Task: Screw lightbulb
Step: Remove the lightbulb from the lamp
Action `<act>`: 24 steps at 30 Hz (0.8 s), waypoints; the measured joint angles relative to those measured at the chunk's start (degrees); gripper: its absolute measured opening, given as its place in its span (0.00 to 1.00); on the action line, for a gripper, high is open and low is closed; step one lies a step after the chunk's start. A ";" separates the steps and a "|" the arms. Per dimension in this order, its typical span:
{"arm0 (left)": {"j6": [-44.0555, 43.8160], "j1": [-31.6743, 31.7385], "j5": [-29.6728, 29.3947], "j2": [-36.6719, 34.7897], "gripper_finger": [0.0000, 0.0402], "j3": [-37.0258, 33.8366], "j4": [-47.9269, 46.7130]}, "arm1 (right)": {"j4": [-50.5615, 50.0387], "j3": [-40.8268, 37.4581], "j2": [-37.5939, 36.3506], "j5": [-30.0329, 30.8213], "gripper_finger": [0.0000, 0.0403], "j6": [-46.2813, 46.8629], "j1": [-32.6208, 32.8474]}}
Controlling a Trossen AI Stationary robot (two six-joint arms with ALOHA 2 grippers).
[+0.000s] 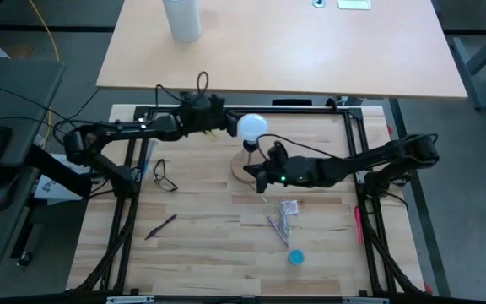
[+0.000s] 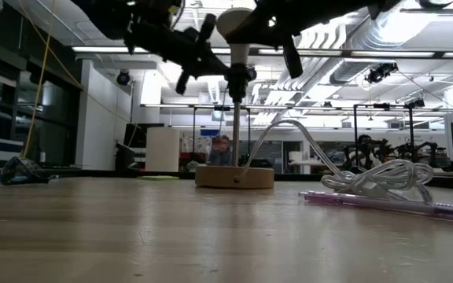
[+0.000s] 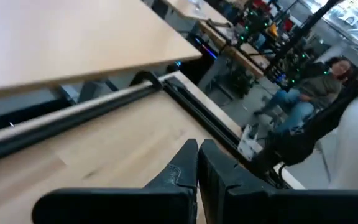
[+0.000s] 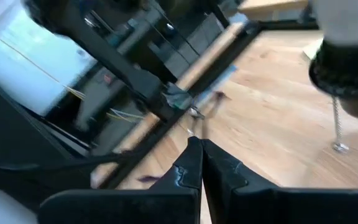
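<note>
Since the lightbulb (image 1: pixel 253 127) already sits upright on the black socket atop a thin post on the wooden base (image 1: pixel 250 175), its long axis runs vertical. The left gripper (image 1: pixel 229 129) is just beside it on the left, fingers pressed together and empty. The right gripper (image 1: pixel 258 181), likewise pinched shut on nothing, hangs high, near the socket. No legible writing shows.

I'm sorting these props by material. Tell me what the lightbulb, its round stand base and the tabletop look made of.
Lightbulb: white, matte frosted globe; glass or plastic, the look doesn't settle it.
Round stand base: pale wood, going by its tan colour; a thin, probably metal, rod rises from it.
Tabletop: light wooden boards with visible grain and plank seams, smooth finish.
</note>
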 joint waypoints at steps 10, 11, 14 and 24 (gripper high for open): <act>-3.69 -2.93 7.61 8.09 0.00 -0.02 3.49 | -8.87 4.11 1.71 4.35 0.00 -1.84 1.16; -3.68 -3.23 7.77 8.31 0.00 -0.02 4.17 | -9.66 3.99 1.16 4.37 0.00 -2.27 1.52; -3.01 -3.46 8.13 8.07 0.00 0.00 3.51 | -10.59 4.11 -0.05 4.91 0.00 -3.59 2.76; 2.08 -6.63 14.47 8.61 0.00 0.04 -5.84 | -18.99 4.00 -5.57 8.63 0.00 -4.50 5.04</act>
